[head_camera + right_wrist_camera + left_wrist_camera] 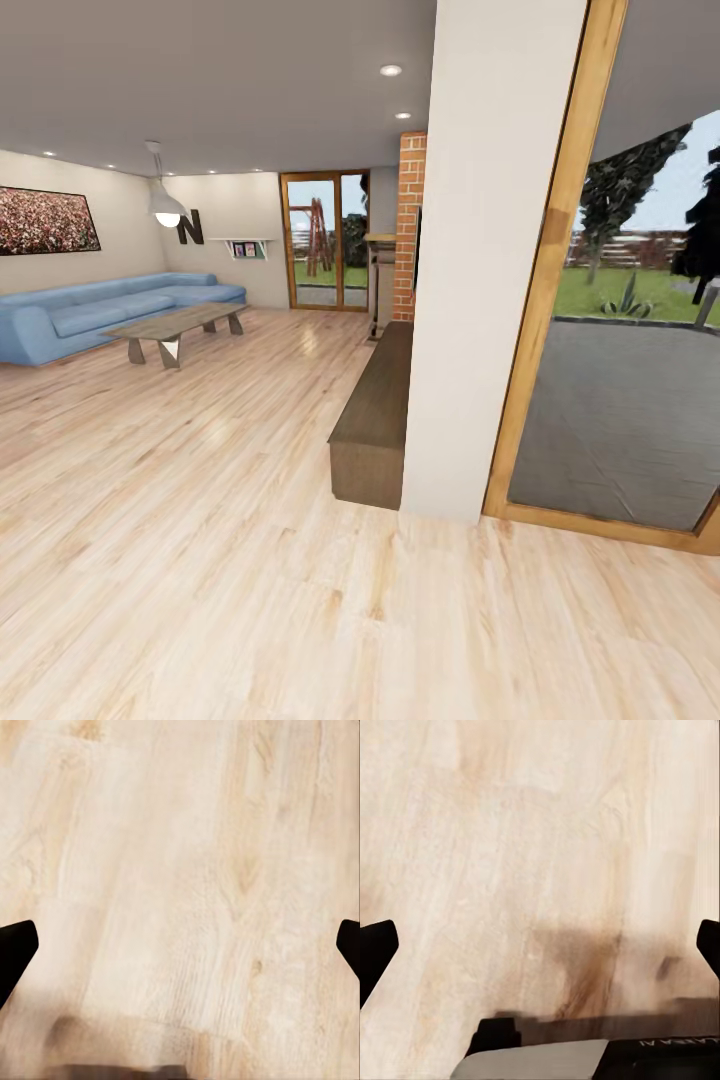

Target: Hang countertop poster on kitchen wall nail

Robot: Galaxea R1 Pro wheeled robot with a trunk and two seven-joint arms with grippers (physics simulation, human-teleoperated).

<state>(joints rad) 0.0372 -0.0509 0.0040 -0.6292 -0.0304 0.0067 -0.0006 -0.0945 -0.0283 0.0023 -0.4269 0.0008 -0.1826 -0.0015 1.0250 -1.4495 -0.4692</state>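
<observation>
Pale wood plank floor (200, 560) spreads across a living room. A white pillar (490, 250) stands right, beside a wood-framed glass door (620, 400). A blue sofa (100, 310) sits far left behind a coffee table (175, 325). Left tool (540, 945) and right tool (180, 945) hang wide apart, empty, over floor.

Black pincer fingertips (375, 952); grey base panel (532, 1059) with lettering.

Open plank floor (200, 520) from 9 to 12 o'clock; blocked at 1 o'clock by white pillar (490, 260) and low wooden bench (375, 410).
</observation>
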